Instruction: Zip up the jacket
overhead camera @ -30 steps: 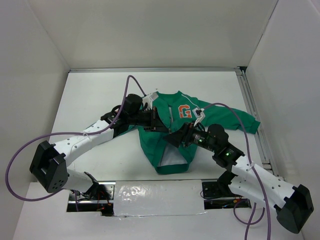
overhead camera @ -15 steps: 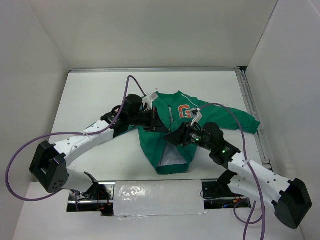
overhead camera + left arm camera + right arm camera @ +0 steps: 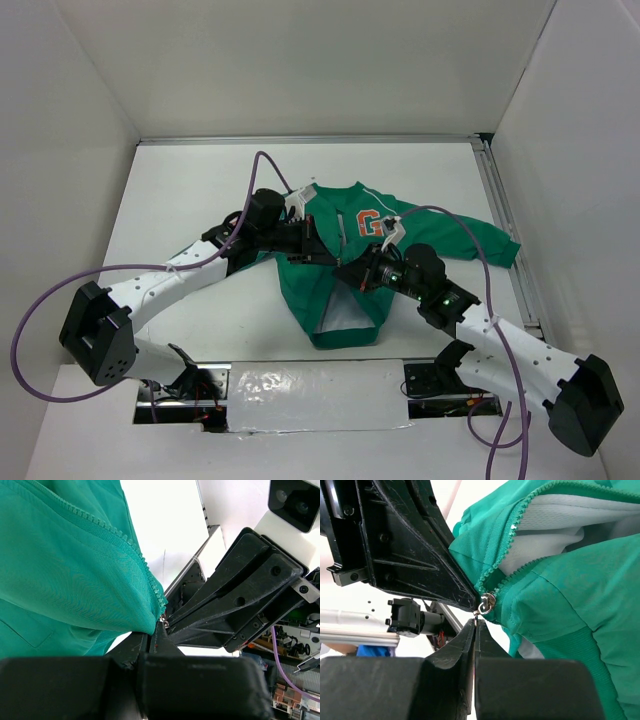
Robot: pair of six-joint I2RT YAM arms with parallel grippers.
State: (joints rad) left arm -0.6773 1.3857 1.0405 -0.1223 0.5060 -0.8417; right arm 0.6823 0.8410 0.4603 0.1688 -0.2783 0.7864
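- Jacket [image 3: 300,290] lies midway between table's [image 3: 180,200] side edges, zipper [image 3: 514,522] mostly open.
- Left gripper [image 3: 152,632] clenched on its front edge.
- Right gripper [image 3: 475,625] pinches the zipper pull [image 3: 486,602].

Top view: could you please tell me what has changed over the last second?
The right gripper edged slightly left and away from the bases, and its arm followed. The left gripper and the jacket stayed put, with both grippers at the zipper.
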